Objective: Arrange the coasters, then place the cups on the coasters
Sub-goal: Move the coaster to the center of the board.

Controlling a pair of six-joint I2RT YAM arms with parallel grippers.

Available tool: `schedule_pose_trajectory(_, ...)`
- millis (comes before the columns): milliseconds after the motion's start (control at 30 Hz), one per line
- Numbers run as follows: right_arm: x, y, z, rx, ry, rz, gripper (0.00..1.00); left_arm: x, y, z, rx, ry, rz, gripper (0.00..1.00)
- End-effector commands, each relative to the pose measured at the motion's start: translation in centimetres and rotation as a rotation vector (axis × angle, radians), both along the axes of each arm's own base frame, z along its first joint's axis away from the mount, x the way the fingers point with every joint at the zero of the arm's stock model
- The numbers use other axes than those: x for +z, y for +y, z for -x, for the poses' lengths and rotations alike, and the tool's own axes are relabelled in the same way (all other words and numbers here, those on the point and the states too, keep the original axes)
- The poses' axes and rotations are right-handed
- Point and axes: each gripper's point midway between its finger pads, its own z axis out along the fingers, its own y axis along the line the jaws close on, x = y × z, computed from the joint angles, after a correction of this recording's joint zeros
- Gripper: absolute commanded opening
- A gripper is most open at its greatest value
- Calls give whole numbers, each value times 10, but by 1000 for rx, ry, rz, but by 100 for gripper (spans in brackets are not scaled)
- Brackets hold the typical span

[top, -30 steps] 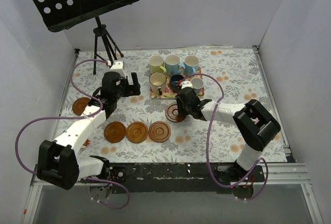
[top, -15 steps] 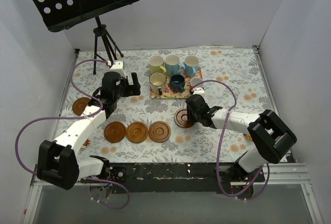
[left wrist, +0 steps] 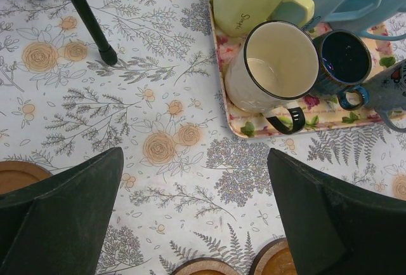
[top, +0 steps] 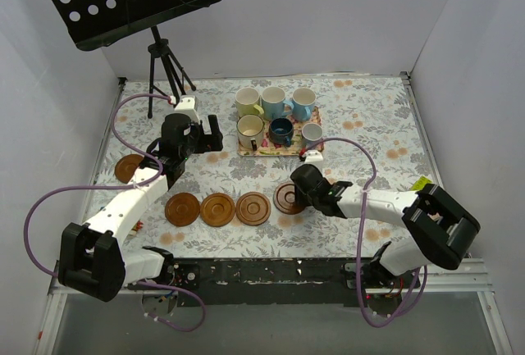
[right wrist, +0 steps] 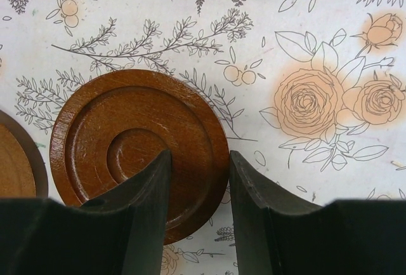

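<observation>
Right hand (right wrist: 200, 157) is straddling the coaster (right wrist: 127, 141) at its rim: one finger over its face, one off its edge. It is gripping. The coaster is lying flat, grooved face up, at the right end of the row with three other coasters (top: 217, 208) on the table (top: 369, 117). Round, so no long axis. Left hand (left wrist: 195, 154) is hovering, fully released.

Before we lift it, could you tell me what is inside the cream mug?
The cream mug looks empty: its pale bottom shows, while the near inner wall is hidden.
</observation>
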Motion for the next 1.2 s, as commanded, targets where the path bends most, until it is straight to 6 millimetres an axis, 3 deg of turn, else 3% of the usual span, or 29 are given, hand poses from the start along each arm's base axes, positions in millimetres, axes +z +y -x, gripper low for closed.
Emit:
schedule_pose_trajectory(0, -50, -47, 67, 52, 249, 193, 40, 14, -1, 2, -11, -41, 12, 98)
schedule_pose_trajectory(433, -51, -55, 84, 59, 252, 184, 40, 12, -1, 1, -13, -36, 13, 98)
schedule_pose_trajectory(667, -46, -45, 81, 74, 232, 172, 40, 10, -2, 2, -14, -32, 12, 98)
schedule_pose_trajectory(1167, -45, -46, 91, 75, 230, 178, 40, 11, -3, 2, -18, -32, 15, 98)
